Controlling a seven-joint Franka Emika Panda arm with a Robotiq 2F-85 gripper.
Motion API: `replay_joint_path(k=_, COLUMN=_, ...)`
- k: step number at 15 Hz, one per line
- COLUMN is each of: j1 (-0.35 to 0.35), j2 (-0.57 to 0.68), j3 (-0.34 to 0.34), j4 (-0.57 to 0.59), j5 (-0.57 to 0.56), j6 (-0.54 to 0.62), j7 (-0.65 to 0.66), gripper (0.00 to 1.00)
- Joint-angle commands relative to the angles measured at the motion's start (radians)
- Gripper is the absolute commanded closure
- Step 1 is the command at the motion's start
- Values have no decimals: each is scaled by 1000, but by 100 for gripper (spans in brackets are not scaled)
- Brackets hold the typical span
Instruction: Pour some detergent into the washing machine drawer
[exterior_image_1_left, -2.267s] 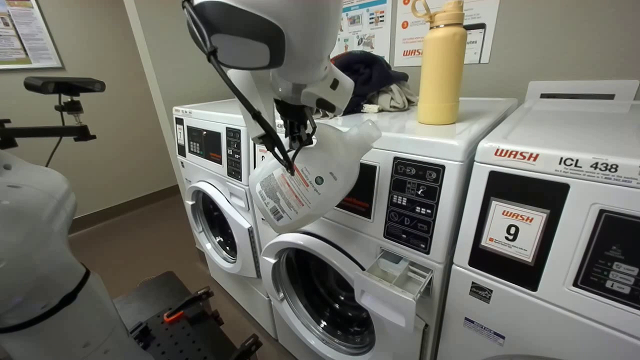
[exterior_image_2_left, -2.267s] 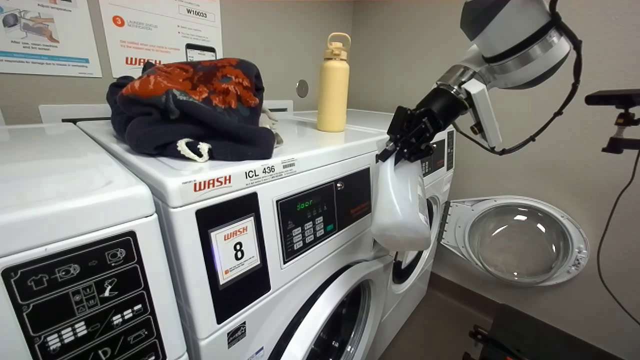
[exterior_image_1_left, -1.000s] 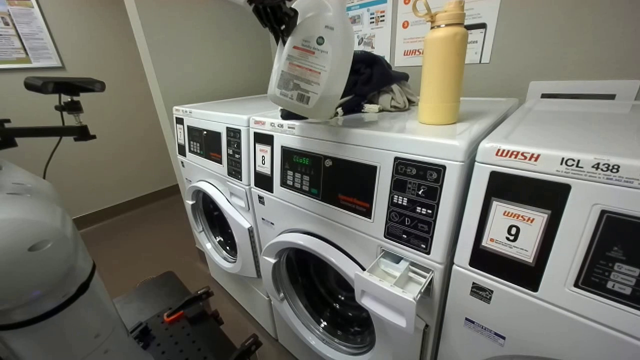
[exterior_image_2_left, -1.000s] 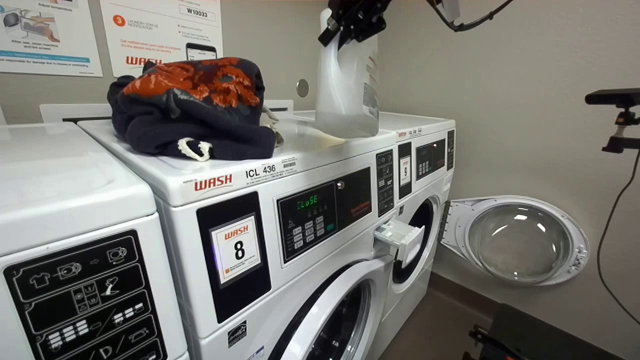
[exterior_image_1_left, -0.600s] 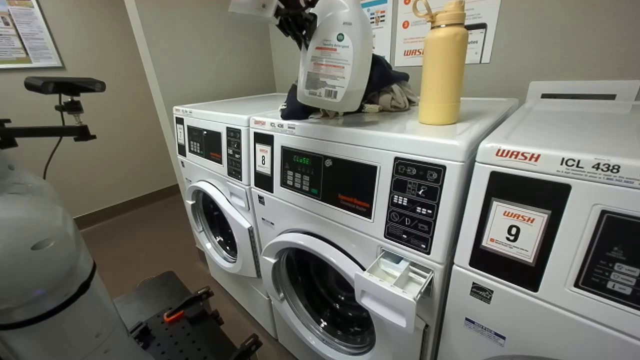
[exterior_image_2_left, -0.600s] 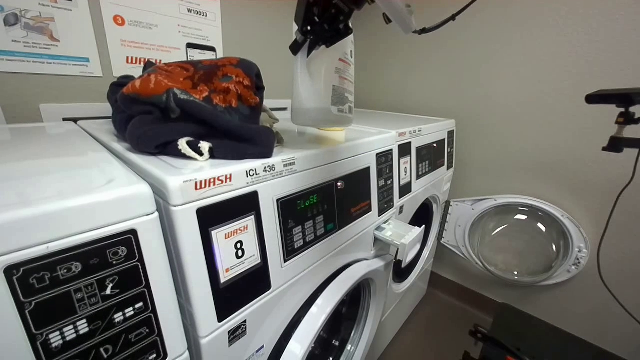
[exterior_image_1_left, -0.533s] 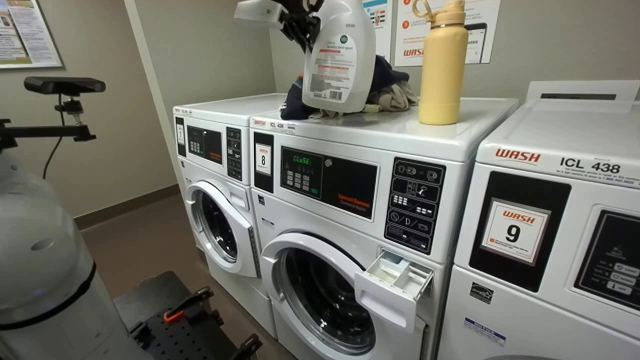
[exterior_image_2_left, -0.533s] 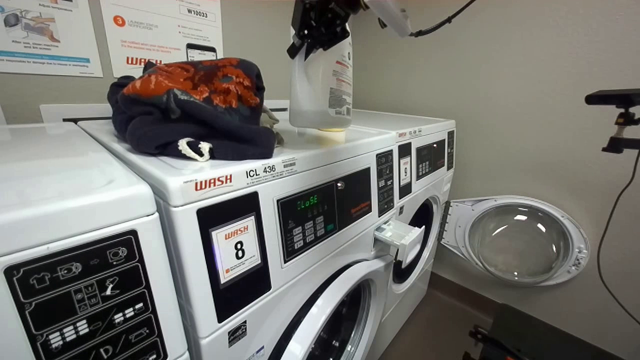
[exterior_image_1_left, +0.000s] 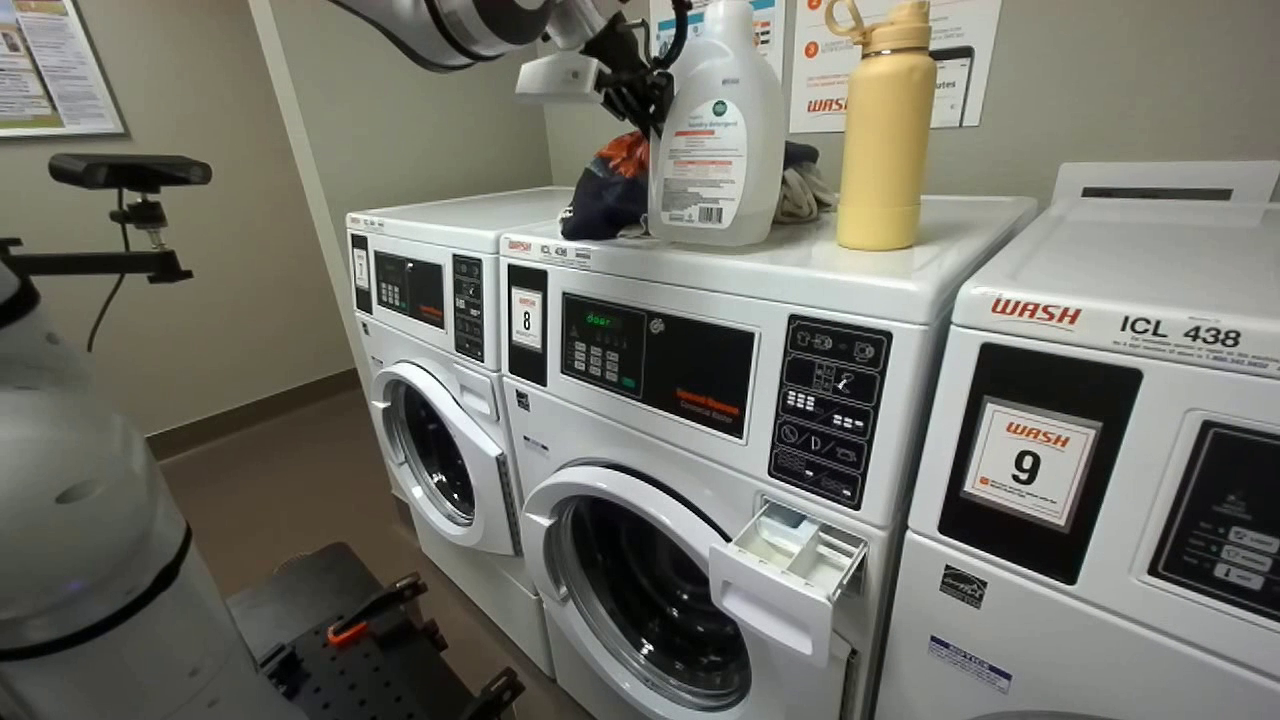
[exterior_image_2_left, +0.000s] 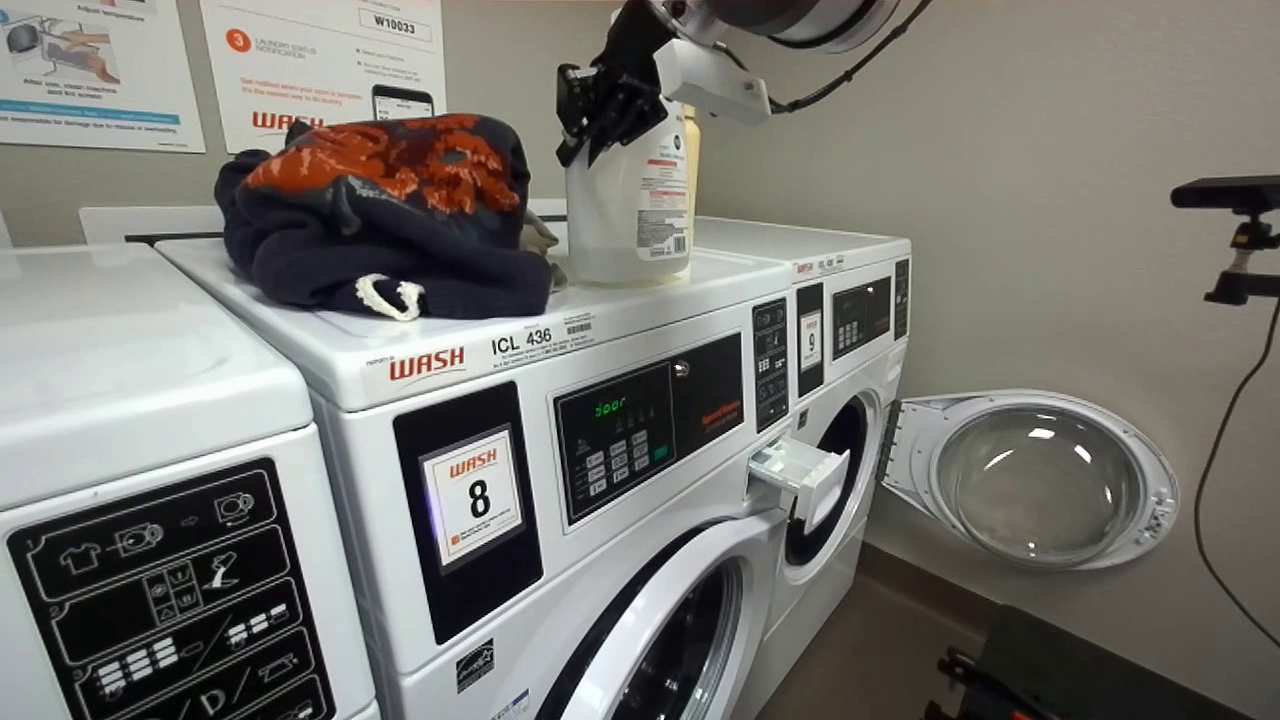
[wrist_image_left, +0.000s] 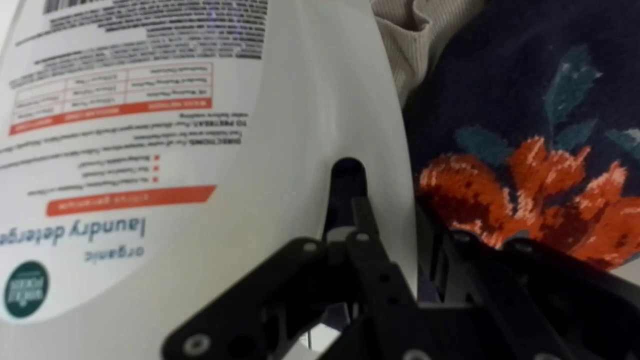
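The detergent (exterior_image_1_left: 720, 140), a translucent whitish jug with a printed label, stands upright on or just touching the top of washer 8, in front of the clothes. It also shows in an exterior view (exterior_image_2_left: 605, 225) and in the wrist view (wrist_image_left: 295, 140). My gripper (exterior_image_1_left: 655, 122) is shut on the jug's handle, also visible in an exterior view (exterior_image_2_left: 580, 155). In the wrist view my gripper (wrist_image_left: 394, 215) has one finger through the handle hole and the other outside. The washing machine drawer (exterior_image_1_left: 770, 605) is pulled out, below and apart from the jug; it shows too in an exterior view (exterior_image_2_left: 825, 490).
A tall yellow bottle (exterior_image_1_left: 880, 150) stands beside the jug on the washer top; the jug partly hides it in an exterior view (exterior_image_2_left: 692, 150). Dark clothes (exterior_image_2_left: 400, 220) with orange flowers lie close to the gripper. A round door (exterior_image_2_left: 1040, 490) hangs open beyond the drawer.
The jug was tilted in front of washer 8's panel. It has been raised, turned upright and carried over the washer top, then lowered and shifted towards the yellow bottle. My grip has not changed.
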Motion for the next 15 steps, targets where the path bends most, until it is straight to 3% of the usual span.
replay_joint_path(k=1, j1=-30, j2=-15, j3=18, j4=11, j5=-79, j6=33, j7=61, gripper=94)
replay_joint_path(k=2, j1=-32, j2=-18, j3=19, j4=7, j5=-93, j6=30, j7=73, gripper=94)
replay_joint_path(k=3, j1=-32, j2=-21, j3=20, j4=5, j5=-103, j6=27, j7=81, gripper=58)
replay_joint_path(k=10, j1=-23, j2=-63, j3=30, j4=7, j5=-112, j6=2, j7=79, gripper=7)
replay_joint_path(k=11, j1=-19, j2=-71, j3=32, j4=8, j5=-107, j6=-10, j7=76, gripper=1)
replay_joint_path(k=15, j1=-9, j2=-138, j3=64, j4=5, j5=-114, j6=-135, j7=76, gripper=0)
